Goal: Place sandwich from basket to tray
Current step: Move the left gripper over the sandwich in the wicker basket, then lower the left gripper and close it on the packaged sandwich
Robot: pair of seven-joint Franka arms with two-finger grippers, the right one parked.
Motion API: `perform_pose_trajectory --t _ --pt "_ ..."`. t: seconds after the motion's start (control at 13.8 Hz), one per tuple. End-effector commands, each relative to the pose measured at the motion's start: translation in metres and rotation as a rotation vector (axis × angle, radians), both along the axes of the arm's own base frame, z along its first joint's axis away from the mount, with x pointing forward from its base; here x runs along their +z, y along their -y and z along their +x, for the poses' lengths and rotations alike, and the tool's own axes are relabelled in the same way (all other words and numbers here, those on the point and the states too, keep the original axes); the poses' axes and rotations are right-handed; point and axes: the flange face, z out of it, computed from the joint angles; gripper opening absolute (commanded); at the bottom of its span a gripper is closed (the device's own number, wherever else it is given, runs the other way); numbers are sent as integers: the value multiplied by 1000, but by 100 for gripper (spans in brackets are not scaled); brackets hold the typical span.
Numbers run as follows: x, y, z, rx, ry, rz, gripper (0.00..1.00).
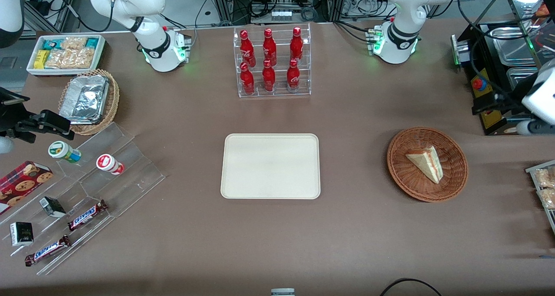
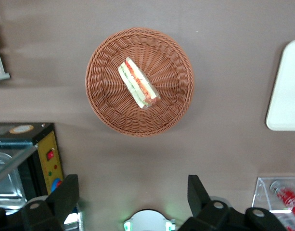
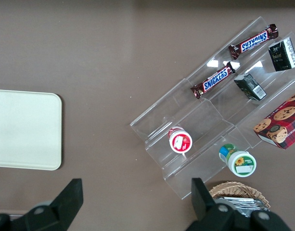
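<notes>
Triangular white-bread sandwich [image 1: 426, 162] [image 2: 139, 83] with red and green filling, lying in round reddish-brown woven wicker basket [image 1: 427, 164] [image 2: 139, 81] toward the working arm's end of the table, well apart from flat cream rectangular tray [image 1: 270, 166] [image 2: 285, 86]. Left arm's gripper [image 2: 133, 197] high above the basket, fingers [image 2: 66, 192] spread wide, gripping nothing. Arm behind the gripper cut off at the front view's edge; tray only partly visible in the wrist view.
</notes>
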Motion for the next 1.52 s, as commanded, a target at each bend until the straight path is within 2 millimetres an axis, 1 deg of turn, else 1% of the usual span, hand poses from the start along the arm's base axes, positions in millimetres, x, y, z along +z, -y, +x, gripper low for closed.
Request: perform_pose_trajectory --t 0.0,0.07,0.14,0.22,0.36,0.43,0.51,0.58,0.8,0.94,1.01,1.23,1.45 --pt "-33 5 7 118 2 40 100" --pt "-44 10 8 160 10 45 100" --pt "-56 10 8 205 4 53 100" --pt "-63 10 9 239 3 62 100" --pt "-89 12 13 322 -7 65 100" --pt "-107 12 14 377 -13 78 100" --pt "-119 14 14 405 -5 84 100" --pt "-134 14 12 422 -6 88 100" --pt "-165 8 4 453 -7 92 100" --pt "-196 1 -4 512 29 90 100" --pt "-210 4 -9 533 44 90 100" --pt "-239 5 -17 534 57 88 100" --pt "-264 5 -28 531 76 83 100"
